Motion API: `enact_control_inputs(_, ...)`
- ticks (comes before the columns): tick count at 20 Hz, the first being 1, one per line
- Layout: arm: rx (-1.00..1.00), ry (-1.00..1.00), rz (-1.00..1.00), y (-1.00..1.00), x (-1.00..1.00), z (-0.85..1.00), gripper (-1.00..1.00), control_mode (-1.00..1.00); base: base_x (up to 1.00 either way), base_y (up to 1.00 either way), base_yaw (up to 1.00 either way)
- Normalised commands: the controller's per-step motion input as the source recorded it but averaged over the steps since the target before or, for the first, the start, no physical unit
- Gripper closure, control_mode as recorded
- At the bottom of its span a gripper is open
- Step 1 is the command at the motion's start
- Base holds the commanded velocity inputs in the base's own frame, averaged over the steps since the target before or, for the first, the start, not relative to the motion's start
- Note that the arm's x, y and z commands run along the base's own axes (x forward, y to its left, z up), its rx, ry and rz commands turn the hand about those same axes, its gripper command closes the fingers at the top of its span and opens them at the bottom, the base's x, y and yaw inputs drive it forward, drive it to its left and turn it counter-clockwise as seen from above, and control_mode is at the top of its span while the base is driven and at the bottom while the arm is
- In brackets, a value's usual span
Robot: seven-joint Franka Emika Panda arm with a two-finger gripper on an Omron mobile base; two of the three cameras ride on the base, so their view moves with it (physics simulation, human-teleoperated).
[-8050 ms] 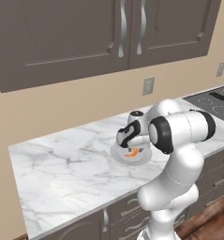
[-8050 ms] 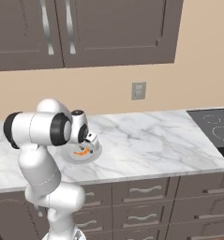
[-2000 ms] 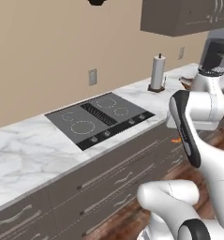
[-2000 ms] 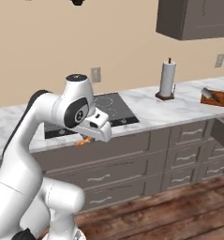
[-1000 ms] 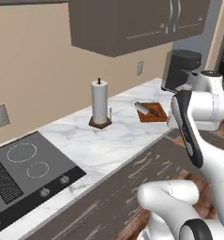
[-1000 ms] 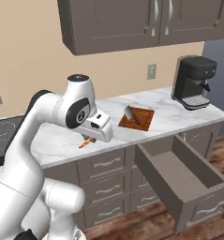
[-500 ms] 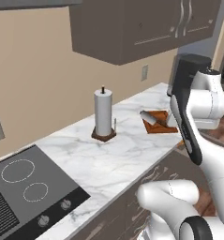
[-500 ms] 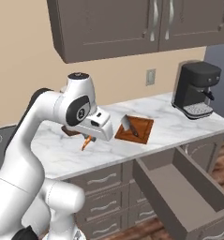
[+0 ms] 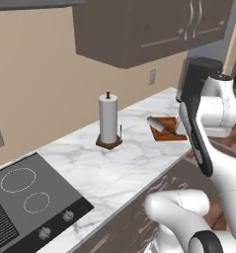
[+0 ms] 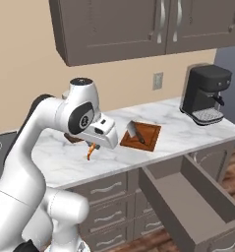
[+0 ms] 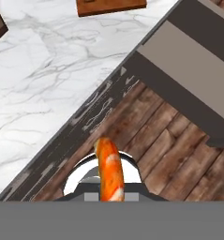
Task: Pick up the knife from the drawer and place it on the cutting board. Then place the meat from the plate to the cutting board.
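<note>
Now my pincer (image 10: 92,145) pinches the meat (image 11: 109,169) by one end; looks light, slick, prob. soft, so I'd go gently.

The knife (image 10: 135,133) lies on the cutting board (image 10: 147,135), the open drawer (image 10: 188,201) below the counter (image 10: 168,127).

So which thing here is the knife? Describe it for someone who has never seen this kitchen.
Find the marble counter between the paper towel roll and the black coffee machine. A reddish-brown cutting board lies there, and the knife rests on it: a broad grey rectangular blade, the only metal thing on the board.
</note>
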Motion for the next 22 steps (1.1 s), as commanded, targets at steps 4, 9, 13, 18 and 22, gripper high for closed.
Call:
enact_control_inputs(4,0.00,0.00,0.00,0.00,0.00,0.00,1.00,1.00,0.81,-0.51,-0.56)
enact_control_inputs(9,0.00,0.00,0.00,0.00,0.00,0.00,1.00,1.00,0.71,-0.45,-0.61)
enact_control_inputs(13,0.00,0.00,0.00,0.00,0.00,0.00,1.00,1.00,0.99,0.07,-0.46)
enact_control_inputs(18,0.00,0.00,0.00,0.00,0.00,0.00,1.00,1.00,1.00,0.56,-0.04)
enact_control_inputs(22,0.00,0.00,0.00,0.00,0.00,0.00,1.00,1.00,0.88,1.00,0.30)
